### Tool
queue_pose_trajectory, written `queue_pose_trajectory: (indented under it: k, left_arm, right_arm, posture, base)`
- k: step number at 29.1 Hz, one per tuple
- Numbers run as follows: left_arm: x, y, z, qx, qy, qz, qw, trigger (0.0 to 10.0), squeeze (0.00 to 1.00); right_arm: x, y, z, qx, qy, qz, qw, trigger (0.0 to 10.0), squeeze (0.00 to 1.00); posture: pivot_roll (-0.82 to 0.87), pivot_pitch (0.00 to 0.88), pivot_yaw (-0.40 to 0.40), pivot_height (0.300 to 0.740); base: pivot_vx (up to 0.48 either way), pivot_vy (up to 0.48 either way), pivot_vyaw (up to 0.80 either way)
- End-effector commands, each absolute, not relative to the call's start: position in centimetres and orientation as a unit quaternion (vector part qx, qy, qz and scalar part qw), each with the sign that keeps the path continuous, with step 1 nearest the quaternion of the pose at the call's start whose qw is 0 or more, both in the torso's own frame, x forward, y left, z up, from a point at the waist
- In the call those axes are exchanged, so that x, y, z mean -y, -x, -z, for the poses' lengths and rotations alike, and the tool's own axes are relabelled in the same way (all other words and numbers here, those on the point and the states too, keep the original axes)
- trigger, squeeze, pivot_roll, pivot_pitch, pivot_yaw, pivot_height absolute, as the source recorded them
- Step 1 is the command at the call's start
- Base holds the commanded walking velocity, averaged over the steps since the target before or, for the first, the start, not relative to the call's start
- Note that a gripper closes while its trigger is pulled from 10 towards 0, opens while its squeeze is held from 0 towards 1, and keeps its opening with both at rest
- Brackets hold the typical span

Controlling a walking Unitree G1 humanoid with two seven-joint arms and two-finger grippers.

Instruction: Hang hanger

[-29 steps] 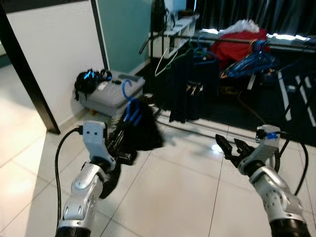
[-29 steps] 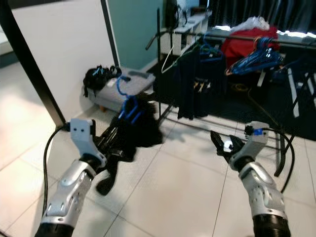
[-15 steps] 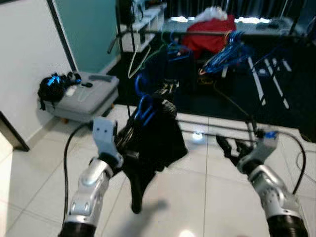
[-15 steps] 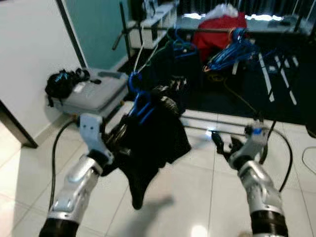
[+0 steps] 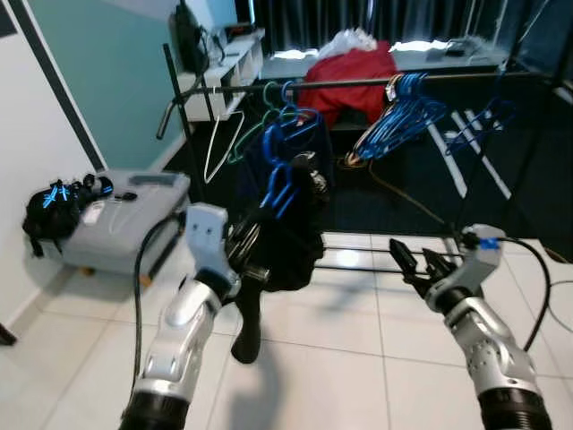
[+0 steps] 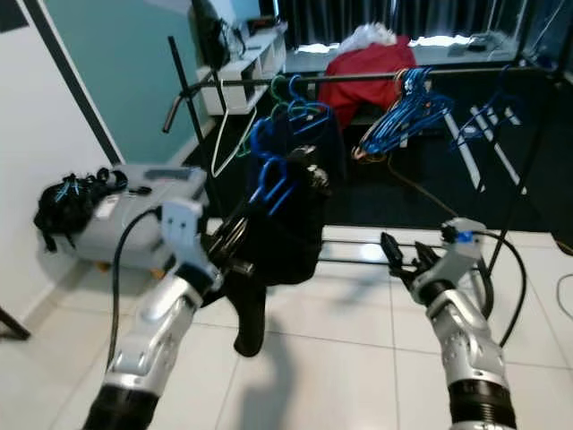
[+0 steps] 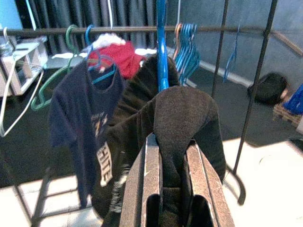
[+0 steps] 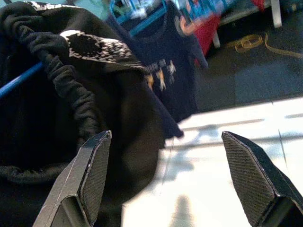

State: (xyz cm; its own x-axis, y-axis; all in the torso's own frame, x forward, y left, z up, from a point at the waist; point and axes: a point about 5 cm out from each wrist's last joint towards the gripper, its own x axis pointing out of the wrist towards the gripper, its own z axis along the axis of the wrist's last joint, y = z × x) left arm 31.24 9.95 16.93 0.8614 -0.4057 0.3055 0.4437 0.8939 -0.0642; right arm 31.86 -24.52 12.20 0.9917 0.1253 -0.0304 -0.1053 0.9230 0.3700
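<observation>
Holding a blue hanger draped with a black garment, the left gripper is raised before the robot's chest, its two black fingers pinched together on the folded cloth and the hanger's lower part. In the left wrist view the blue neck of the hanger rises straight up from between those fingers, with the black cloth bunched over their tips. A loose end of the garment dangles below the gripper toward the white tiled floor.

The hanger's hook sits near, and a little below, the dark horizontal rail of a clothes rack. On that rail hang a navy T-shirt on a blue hanger, a white hanger and a cluster of bare blue hangers. Whether the hook touches the rail cannot be told.

The right gripper is held out to the right of the garment, apart from it, its fingers spread wide with nothing between them. In its wrist view the garment's elastic edge lies just beside one finger.

A grey case and a black bag stand by the wall on the left.
</observation>
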Motion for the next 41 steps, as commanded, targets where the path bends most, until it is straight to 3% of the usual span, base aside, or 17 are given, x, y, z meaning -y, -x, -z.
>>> queue_pose_trajectory:
  k: [1, 11, 25, 41]
  left_arm:
    - [-9.9, -31.4, -18.2, 0.178, 0.068, 0.22, 0.957, 10.0, 0.0]
    - [-8.4, -31.7, -18.6, 0.18, 0.068, 0.234, 0.953, 10.0, 0.0]
    - [-7.5, -31.6, -18.3, 0.172, 0.063, 0.243, 0.952, 10.0, 0.0]
    - [-7.1, -31.6, -18.1, 0.162, 0.06, 0.236, 0.956, 10.0, 0.0]
  right_arm:
    - [23.7, -32.0, -11.8, -0.029, -0.189, -0.068, 0.979, 10.0, 0.0]
    - [23.6, -32.0, -11.7, -0.025, -0.192, -0.068, 0.979, 10.0, 0.0]
    - [23.1, -32.1, -11.5, -0.033, -0.186, -0.077, 0.979, 10.0, 0.0]
    - [23.2, -32.1, -11.5, -0.03, -0.187, -0.075, 0.979, 10.0, 0.0]
  posture:
    - [-0.15, 0.0, 0.06, 0.74]
    - [-0.15, 0.0, 0.068, 0.74]
    - [-0.15, 0.0, 0.07, 0.74]
    - [-0.15, 0.0, 0.071, 0.74]
  base:
    - [0.48, 0.0, 0.0]
    - [0.48, 0.0, 0.0]
    - [0.48, 0.0, -0.8]
    - [0.48, 0.0, -0.5]
